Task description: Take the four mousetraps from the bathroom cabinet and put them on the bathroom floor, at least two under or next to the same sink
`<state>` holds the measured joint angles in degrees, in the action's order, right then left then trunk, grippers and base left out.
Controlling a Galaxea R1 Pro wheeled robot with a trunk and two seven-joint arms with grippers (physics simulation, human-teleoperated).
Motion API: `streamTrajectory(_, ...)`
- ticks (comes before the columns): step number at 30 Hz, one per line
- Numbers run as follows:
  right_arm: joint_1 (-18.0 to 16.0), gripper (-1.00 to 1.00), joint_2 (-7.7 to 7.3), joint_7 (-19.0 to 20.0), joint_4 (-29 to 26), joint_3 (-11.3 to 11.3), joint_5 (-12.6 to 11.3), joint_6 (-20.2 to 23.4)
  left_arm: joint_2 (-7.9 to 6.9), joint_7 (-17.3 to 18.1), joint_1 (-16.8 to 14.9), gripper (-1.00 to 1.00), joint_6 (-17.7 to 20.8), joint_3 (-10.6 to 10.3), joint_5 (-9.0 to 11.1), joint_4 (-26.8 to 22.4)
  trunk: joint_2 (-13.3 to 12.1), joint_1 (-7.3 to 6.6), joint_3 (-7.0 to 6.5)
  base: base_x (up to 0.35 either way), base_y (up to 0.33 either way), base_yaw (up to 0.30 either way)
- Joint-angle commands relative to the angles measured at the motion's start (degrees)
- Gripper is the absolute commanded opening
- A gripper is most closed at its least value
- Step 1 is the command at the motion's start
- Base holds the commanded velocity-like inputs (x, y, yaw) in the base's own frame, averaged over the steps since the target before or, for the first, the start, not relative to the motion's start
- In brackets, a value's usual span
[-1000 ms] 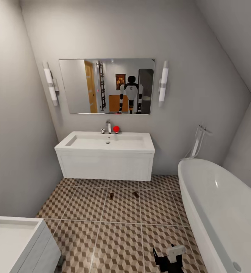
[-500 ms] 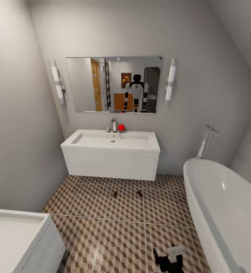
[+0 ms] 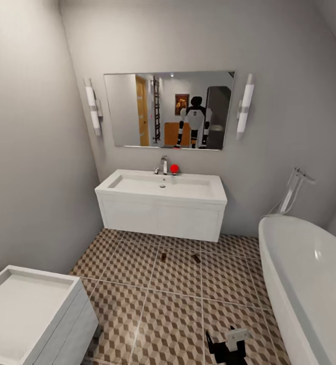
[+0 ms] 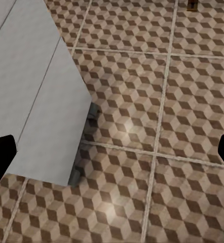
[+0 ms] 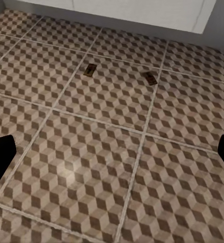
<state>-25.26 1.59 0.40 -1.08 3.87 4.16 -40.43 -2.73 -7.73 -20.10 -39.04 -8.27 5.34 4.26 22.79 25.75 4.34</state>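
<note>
We see two mousetraps (image 3: 163,256) (image 3: 196,258) lying on the floor (image 3: 137,284) just before the sink (image 3: 162,187); by our count, two remain. Both our grippers' fingers (image 5: 0,157) (image 4: 0,152) are spread wide, empty.

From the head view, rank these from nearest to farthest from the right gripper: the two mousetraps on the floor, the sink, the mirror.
1. The mousetraps, right one and left one, on the tiles ahead of the right gripper; too close to call between them.
2. The sink, against the far wall.
3. The mirror, on the wall above the basin.
</note>
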Motion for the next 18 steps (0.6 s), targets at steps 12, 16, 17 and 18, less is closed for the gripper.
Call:
streamTrajectory(12, -0.05, 1.0, 0.0, -0.05, 0.06, 0.35, -0.12, -0.17, 0.0, 0.0, -0.11, 1.0, -0.33, -0.45, 0.54, 0.23, 0.13, 0.04, 0.63, 0.0, 0.0, 0.234)
streamTrajectory(16, -0.05, 1.0, 0.01, -0.05, 0.03, 0.35, -0.12, -0.17, 0.0, 0.0, -0.11, 1.0, -0.33, -0.44, 0.54, 0.23, 0.13, 0.04, 0.76, 0.0, 0.0, 0.268)
streamTrajectory(17, -0.05, 1.0, 0.01, -0.05, 0.03, 0.35, -0.12, -0.17, 0.0, 0.0, -0.11, 1.0, -0.33, -0.44, 0.54, 0.23, 0.13, 0.04, 0.8, 0.0, 0.0, 0.27)
streamTrajectory(18, -0.05, 1.0, 0.0, -0.05, 0.03, 0.35, -0.12, -0.17, 0.0, 0.0, -0.11, 1.0, -0.33, -0.44, 0.54, 0.23, 0.13, 0.04, 0.83, 0.0, 0.0, 0.27)
